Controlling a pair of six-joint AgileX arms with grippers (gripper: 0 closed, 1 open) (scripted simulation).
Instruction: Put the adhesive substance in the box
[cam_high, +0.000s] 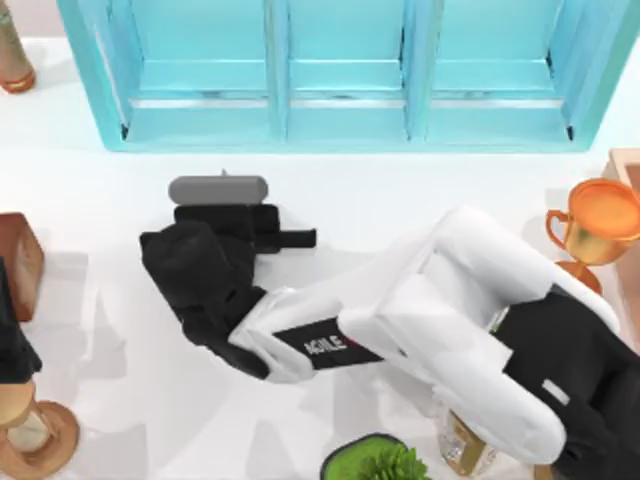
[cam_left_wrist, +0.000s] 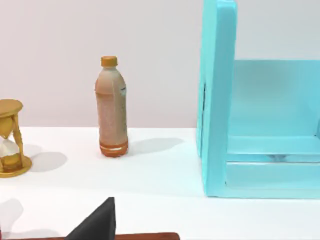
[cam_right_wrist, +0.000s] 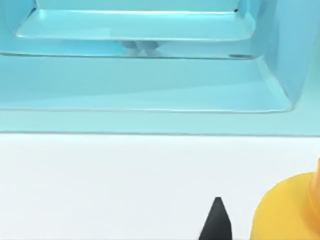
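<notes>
White tabletop lies between the turquoise box (cam_high: 340, 138) and my right gripper (cam_high: 240, 228), whose grip I cannot tell, with the glue bottle (cam_right_wrist: 290, 212) just beside it and not yet boxed; the left gripper (cam_high: 12, 340) sits parked.

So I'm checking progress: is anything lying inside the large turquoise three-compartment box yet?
No, in the top view all three compartments of the large turquoise box show only bare turquoise floor.
</notes>
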